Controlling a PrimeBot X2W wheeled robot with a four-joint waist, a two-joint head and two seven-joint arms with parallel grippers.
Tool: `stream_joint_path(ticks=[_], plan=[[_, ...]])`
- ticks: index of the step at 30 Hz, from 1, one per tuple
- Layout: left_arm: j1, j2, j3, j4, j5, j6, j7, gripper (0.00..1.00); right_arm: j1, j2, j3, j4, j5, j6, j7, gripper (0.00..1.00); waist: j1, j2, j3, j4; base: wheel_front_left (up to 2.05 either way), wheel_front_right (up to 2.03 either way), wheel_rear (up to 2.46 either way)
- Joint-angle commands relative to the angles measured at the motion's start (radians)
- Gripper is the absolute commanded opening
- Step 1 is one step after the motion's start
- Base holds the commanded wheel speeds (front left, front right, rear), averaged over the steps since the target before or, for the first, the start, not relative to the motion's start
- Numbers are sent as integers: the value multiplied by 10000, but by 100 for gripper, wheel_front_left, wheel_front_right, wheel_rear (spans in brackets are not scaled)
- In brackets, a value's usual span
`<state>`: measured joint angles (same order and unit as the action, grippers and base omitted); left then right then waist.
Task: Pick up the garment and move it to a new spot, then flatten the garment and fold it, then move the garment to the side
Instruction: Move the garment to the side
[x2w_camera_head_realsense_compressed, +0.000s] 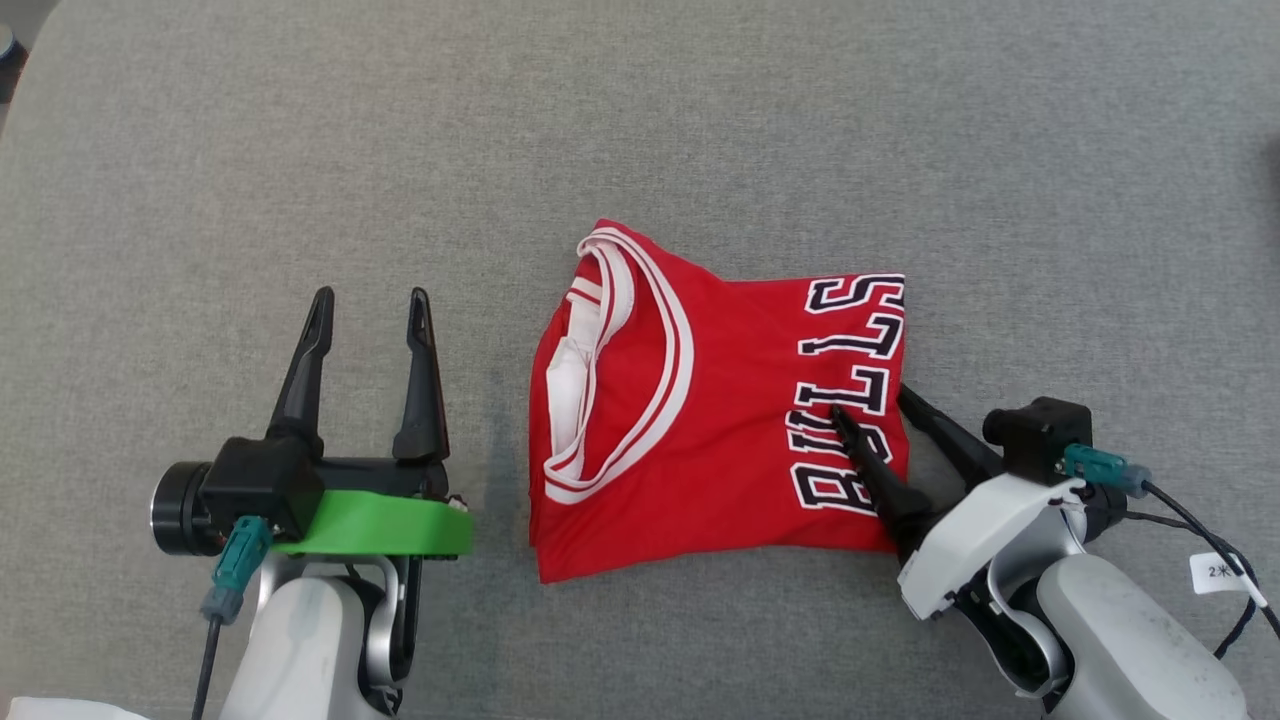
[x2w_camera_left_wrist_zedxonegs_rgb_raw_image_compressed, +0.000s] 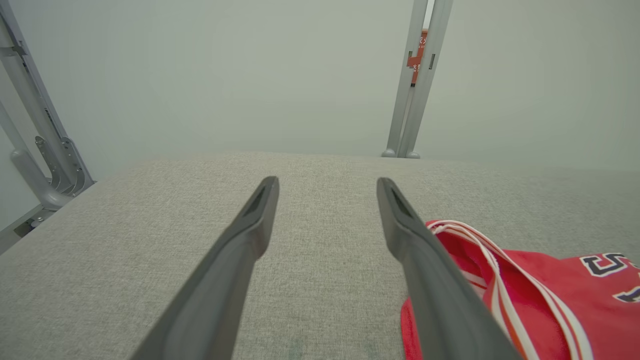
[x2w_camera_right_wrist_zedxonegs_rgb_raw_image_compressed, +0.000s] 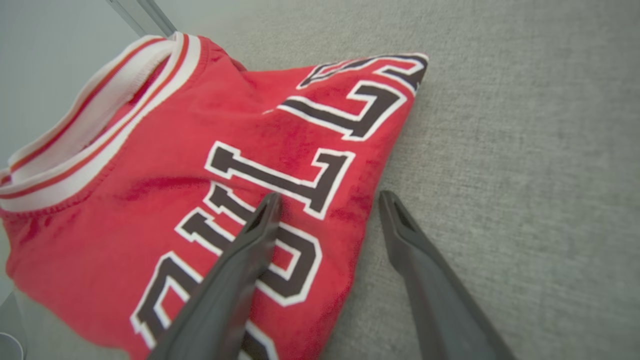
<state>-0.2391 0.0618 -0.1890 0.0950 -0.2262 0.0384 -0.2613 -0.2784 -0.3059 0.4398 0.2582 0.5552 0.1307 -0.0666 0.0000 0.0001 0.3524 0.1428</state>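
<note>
The folded red garment (x2w_camera_head_realsense_compressed: 700, 420) lies near the middle of the grey tabletop (x2w_camera_head_realsense_compressed: 640, 120), with its striped collar to the left and its lettering along the right edge. The right claw (x2w_camera_head_realsense_compressed: 870, 400) is spread wide and grips nothing: one finger lies over the lettered edge, the other on the bare surface just beside it. The left claw (x2w_camera_head_realsense_compressed: 370, 295), equally wide and empty, sits left of the garment and apart from it. Broad open surface runs beyond the garment and to both sides.

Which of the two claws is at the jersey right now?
The right claw: open, one finger over the red jersey, the other just off its edge. The left claw stands open over bare grey surface, apart from it.
</note>
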Motion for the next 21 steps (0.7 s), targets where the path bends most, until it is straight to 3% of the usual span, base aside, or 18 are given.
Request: stream_joint_path(ticks=[1,2,9,21], plan=[[-156,-12,48,-63,120,-12,-41,100,-186,-85,178,216,140,-1,81,33,0,-1,260,280,0,0,0],[-132,-19,75,-80,139,-7,-40,100,-233,-97,315,376,309,-3,60,0,0,-1,246,268,0,0,0],[307,82,380,-367,363,46,-34,100,-238,-588,707,282,618,-12,-810,0,0,-1,35,-511,0,0,0],[598,509,297,-1065,822,-140,36,100,41,-1721,205,138,1341,-10,-1736,0,0,-1,99,-3426,0,0,0]])
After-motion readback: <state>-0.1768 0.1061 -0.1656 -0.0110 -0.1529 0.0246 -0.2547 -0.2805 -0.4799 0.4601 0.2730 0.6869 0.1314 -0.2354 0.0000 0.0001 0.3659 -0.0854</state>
